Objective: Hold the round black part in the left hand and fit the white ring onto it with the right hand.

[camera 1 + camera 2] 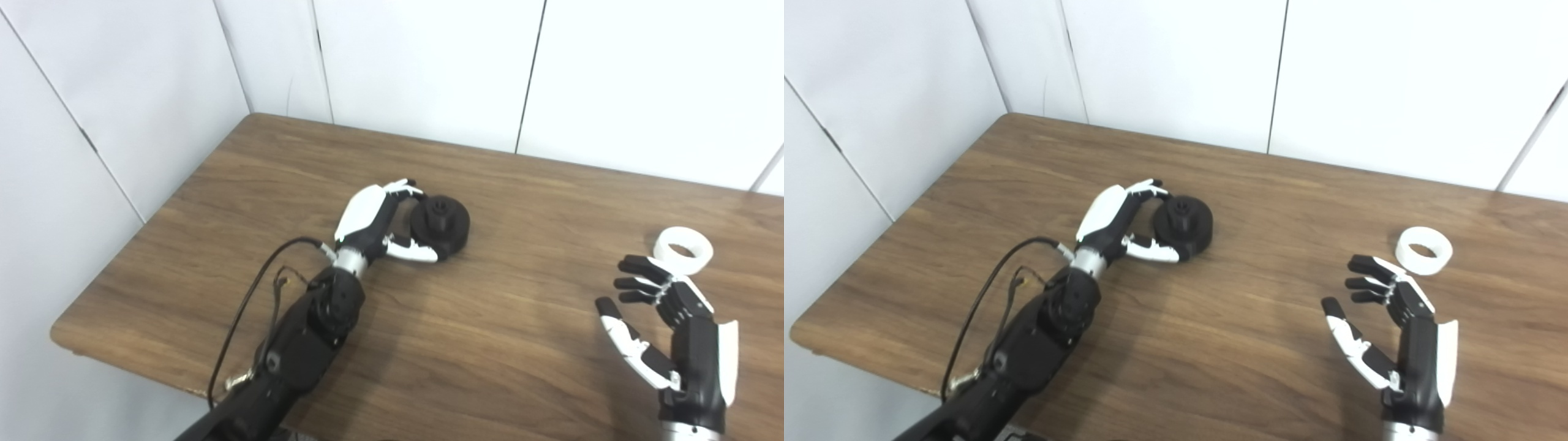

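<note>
On the wooden desk [502, 202], near its middle, the round black part [442, 225] lay flat with a raised hub on its upper face. The left hand [375, 222] sat against the part's left side: fingers [401, 188] curled over the far rim, thumb reaching along the near rim, so the hand cupped the part. The part rested on the desk; whether the hold was firm or only a loose contact could not be told from either view. A black cable [245, 306] looped out from the left forearm over the desk's near-left area.

The white ring [1424, 250] lay flat at the right side of the desk, hole facing up, well apart from the black part. The right hand [1396, 331] hung near the ring on its near side, palm turned toward the left, fingers [1369, 274] spread and slightly bent, thumb held apart, holding nothing. Fingertips stood close to the ring without touching it in the right eye view; in the left eye view the ring's near edge sat just behind them.

Between the two hands the desk surface showed plain wood grain. White wall panels [429, 61] stood behind the desk and along its left side.
</note>
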Available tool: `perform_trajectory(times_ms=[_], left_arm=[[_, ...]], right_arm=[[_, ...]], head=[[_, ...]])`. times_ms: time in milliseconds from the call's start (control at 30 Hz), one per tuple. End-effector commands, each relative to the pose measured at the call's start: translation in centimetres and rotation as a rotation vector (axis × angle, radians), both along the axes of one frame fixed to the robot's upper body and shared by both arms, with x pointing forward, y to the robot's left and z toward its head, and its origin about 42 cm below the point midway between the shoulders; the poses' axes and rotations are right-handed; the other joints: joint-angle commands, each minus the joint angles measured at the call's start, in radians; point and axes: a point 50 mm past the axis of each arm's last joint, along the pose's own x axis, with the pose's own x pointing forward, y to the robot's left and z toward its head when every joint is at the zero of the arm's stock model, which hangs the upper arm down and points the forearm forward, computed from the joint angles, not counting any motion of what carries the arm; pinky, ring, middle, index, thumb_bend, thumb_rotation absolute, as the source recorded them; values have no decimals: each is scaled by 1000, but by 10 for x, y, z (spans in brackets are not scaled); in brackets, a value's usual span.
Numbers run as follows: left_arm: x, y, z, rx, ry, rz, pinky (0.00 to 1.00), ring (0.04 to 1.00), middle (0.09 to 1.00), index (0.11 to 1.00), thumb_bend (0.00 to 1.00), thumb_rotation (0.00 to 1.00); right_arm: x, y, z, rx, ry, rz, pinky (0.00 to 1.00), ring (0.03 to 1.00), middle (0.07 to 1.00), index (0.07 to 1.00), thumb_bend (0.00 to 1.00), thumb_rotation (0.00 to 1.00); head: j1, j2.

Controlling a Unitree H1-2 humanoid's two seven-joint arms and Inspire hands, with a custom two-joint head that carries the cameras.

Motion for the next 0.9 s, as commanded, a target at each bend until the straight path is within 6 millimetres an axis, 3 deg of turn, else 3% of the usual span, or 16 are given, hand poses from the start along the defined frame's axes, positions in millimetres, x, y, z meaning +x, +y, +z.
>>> perform_trajectory(times_ms=[0, 300, 533, 733, 867], left_arm=[[-12, -9, 2, -3, 28, -53, 857, 959, 931, 598, 841, 260], [-52, -31, 15, -15, -4, -168, 830, 962, 941, 596, 851, 291], [-85, -53, 18, -31, -6, -258, 889, 974, 949, 595, 857, 299], [-107, -67, 16, -29, 15, -312, 995, 989, 948, 601, 873, 324], [-117, -74, 17, 22, 3, -334, 1000, 986, 944, 591, 887, 334]], right_arm=[[-14, 1, 2, 10, -8, -24, 527, 608, 673, 674, 518, 163], [-14, 7, 7, 17, -10, -20, 528, 610, 676, 674, 502, 140], [-14, 9, 9, 6, -16, -25, 515, 594, 665, 668, 493, 132], [-15, 13, 10, 3, -17, -29, 516, 599, 671, 668, 489, 135], [-15, 15, 10, -2, -20, -26, 507, 595, 679, 674, 477, 144]], head=[[-1, 1], [-47, 15], [-51, 21], [-70, 31], [-83, 34]])
